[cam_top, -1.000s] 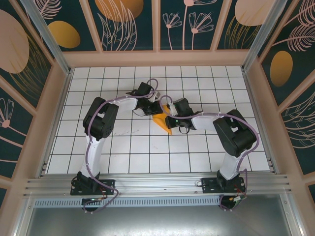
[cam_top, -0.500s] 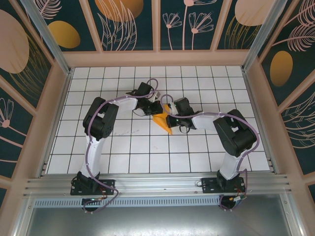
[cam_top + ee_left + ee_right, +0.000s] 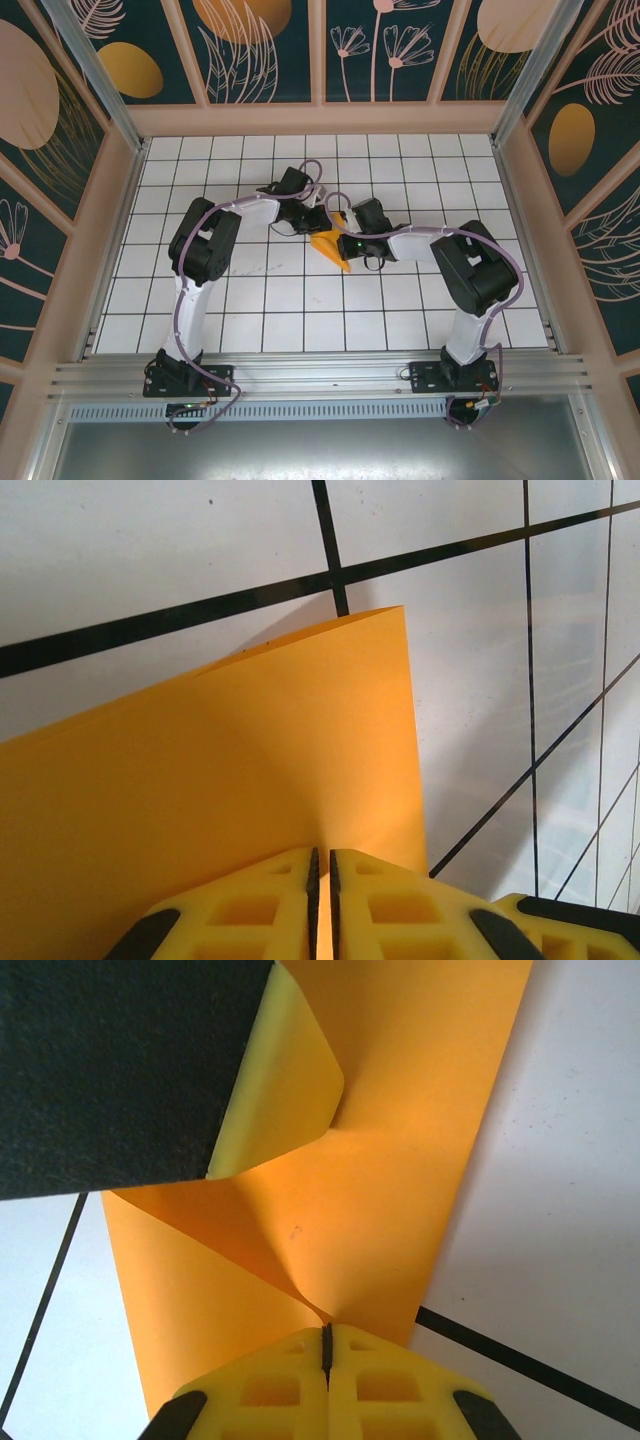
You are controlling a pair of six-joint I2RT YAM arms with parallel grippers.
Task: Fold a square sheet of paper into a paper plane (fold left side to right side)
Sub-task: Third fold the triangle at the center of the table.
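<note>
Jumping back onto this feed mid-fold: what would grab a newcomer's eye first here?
The bright orange-yellow sheet of paper stands out first, partly folded at the middle of the white gridded table where the two arms meet. Both yellow hands are at it: the left hand is slightly open at a bowed flap, and the right hand grips an edge beside a curled-up layer.

Thin paper [image 3: 250, 780], orange-yellow, matt and smooth, softly curled. Moulded yellow plastic fingers [image 3: 287, 872], faintly satin, with black rubbery edges. Smooth white table [image 3: 150, 540], lightly speckled, lined in black.
</note>
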